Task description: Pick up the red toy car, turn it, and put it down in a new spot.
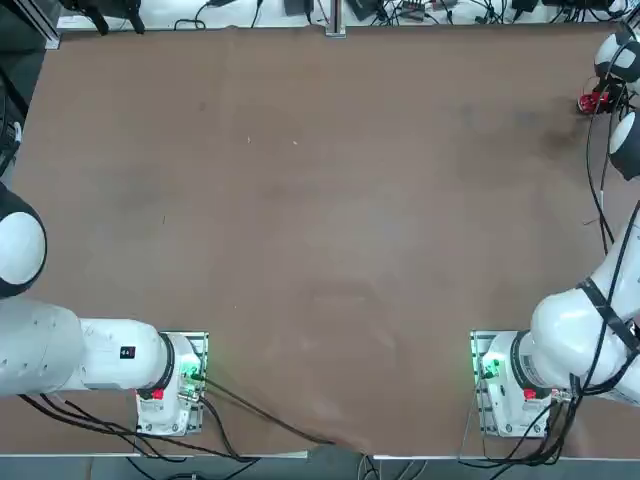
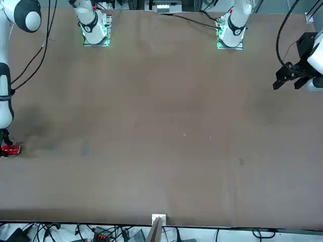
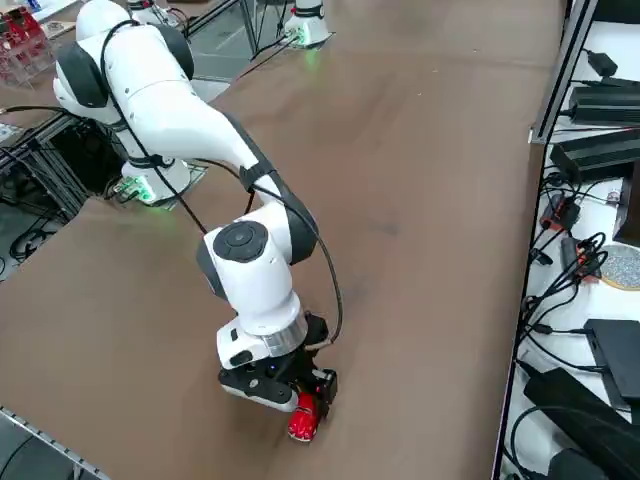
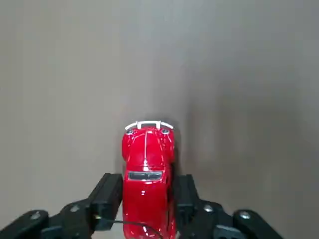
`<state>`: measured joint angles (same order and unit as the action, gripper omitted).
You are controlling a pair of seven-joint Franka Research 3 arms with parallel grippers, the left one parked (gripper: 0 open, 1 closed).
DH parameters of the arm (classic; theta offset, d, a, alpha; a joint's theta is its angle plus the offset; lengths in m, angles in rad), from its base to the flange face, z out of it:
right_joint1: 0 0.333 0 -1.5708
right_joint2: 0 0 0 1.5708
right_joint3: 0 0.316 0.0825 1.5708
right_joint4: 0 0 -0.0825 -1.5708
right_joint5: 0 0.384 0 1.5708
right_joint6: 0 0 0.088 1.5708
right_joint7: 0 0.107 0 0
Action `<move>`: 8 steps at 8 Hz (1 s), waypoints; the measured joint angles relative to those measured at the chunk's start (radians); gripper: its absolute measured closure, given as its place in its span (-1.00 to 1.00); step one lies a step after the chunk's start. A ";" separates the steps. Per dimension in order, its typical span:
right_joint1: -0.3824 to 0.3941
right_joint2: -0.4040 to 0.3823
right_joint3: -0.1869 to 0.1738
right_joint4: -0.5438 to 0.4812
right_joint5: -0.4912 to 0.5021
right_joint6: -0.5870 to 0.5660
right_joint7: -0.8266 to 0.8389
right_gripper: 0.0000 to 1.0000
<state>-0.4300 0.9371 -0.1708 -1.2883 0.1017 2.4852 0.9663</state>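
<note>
At the table's (image 1: 300, 250) two-o'clock corner, the right gripper (image 4: 145, 196) straddled the red toy car (image 4: 147, 174), fingers (image 4: 107, 196) hugging its flanks. Recommended: confirm squeeze, lift vertically before rotating.

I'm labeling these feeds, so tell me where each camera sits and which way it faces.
Top: overhead, looking down; both bases at the bottom, red toy car far right.
Front: across the table, facing the robot; car at the left edge.
Right side: raised at the robot's right, looking diagonally; working arm over the car.
Right wrist: on the arm, looking down between the pincers, fingers touching the car's flanks.
Shared: all four show the car.
</note>
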 joint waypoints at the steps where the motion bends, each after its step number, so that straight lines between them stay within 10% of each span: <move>1: 0.000 0.000 0.000 0.000 0.000 0.002 0.000 -0.69; 2: -0.001 0.000 0.000 0.000 0.000 0.003 -0.001 -0.98; 5: 0.000 -0.017 0.000 0.005 -0.003 -0.026 -0.031 -1.00; 8: -0.002 -0.141 -0.005 0.003 -0.004 -0.331 -0.303 -1.00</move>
<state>-0.4317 0.7962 -0.1759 -1.2854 0.0977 2.1546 0.6633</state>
